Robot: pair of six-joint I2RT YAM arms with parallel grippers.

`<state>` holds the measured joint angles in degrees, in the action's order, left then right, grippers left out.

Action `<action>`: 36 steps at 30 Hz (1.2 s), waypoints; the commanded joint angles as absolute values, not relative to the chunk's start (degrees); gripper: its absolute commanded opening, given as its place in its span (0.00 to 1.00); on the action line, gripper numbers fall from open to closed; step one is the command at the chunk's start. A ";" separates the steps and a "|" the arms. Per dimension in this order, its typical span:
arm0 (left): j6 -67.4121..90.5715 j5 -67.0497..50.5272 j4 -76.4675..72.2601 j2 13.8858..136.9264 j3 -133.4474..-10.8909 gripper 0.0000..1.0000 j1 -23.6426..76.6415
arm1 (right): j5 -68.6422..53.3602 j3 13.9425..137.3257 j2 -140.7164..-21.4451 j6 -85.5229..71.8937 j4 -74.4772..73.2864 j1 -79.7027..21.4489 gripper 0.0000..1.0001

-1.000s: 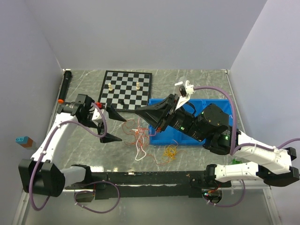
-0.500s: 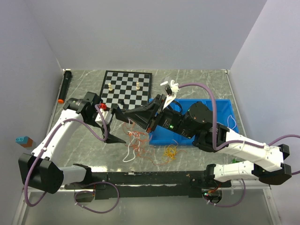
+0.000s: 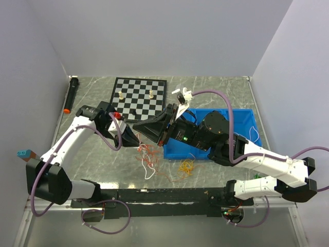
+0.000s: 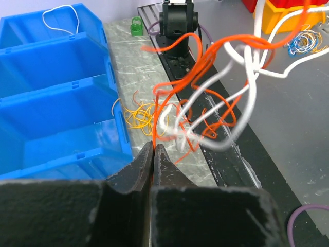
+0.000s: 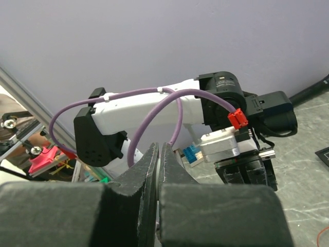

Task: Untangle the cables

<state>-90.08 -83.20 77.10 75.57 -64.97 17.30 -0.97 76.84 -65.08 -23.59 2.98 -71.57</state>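
The left end effector (image 4: 154,147) is pinched tight on one orange strand (image 4: 156,118) of the cables (image 3: 148,156) — the strand runs straight out from between its tips into a loose knot of orange and white loops. In the overhead view that knot shows just near of the left end effector, between the two arms and left of the blue bin (image 3: 241,117). How much of it rests on the tabletop (image 3: 221,87) and how much hangs, I cannot tell. A small yellow coil (image 3: 186,165) lies apart from the knot, to its right, by the bin's near left corner. One white cord (image 3: 253,135) lies inside the bin at its right end.

The right end effector (image 5: 158,149) reaches left past the bin's left end, its long black fingers drawn together to a thin slit — its wrist view shows nothing between them. Its tips are close to the left arm's wrist, just far of the knot.

On the far side lies a chessboard (image 3: 140,96) with a few chess pieces (image 3: 121,95) on it. A black cylinder with an orange end (image 3: 71,94) lies along the left edge.
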 commanded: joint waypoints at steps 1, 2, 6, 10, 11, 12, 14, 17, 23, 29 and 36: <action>-91.23 -87.80 78.49 76.03 -66.71 0.02 17.49 | -2.11 79.19 -64.77 -24.52 6.68 -71.28 0.00; -91.67 -87.45 78.49 75.76 -66.45 0.01 17.58 | -2.02 79.28 -64.86 -24.52 6.68 -71.28 0.00; -92.46 -84.73 78.49 74.88 -64.69 0.01 17.49 | -1.06 79.80 -63.81 -23.30 5.63 -71.28 0.00; -91.51 -79.73 75.08 74.71 -61.36 0.01 17.14 | -0.09 82.25 -61.27 -20.75 2.91 -71.28 0.00; -89.32 -77.72 71.93 74.36 -60.13 0.01 16.96 | 0.00 83.14 -60.65 -19.87 1.94 -71.28 0.00; -84.77 -75.96 67.37 73.75 -58.90 0.01 16.79 | 1.22 84.10 -59.77 -19.08 0.98 -71.28 0.00; -72.04 -69.73 56.14 71.91 -55.56 0.01 16.70 | 2.63 85.77 -58.28 -17.06 -1.30 -71.28 0.00; -60.75 -59.36 41.52 68.30 -49.32 0.01 16.61 | 4.65 87.71 -56.08 -14.60 -4.03 -71.28 0.00; -57.84 -50.72 40.25 71.71 -48.52 0.01 14.42 | 8.26 88.07 -51.51 -11.52 -6.41 -71.28 0.00; -54.06 -45.09 37.44 76.37 -48.42 0.01 9.59 | 12.04 87.36 -48.25 -9.14 -7.64 -71.28 0.00; -50.20 -50.35 46.57 77.44 -60.36 0.01 5.01 | 13.44 86.14 -48.60 -9.84 -9.84 -71.28 0.00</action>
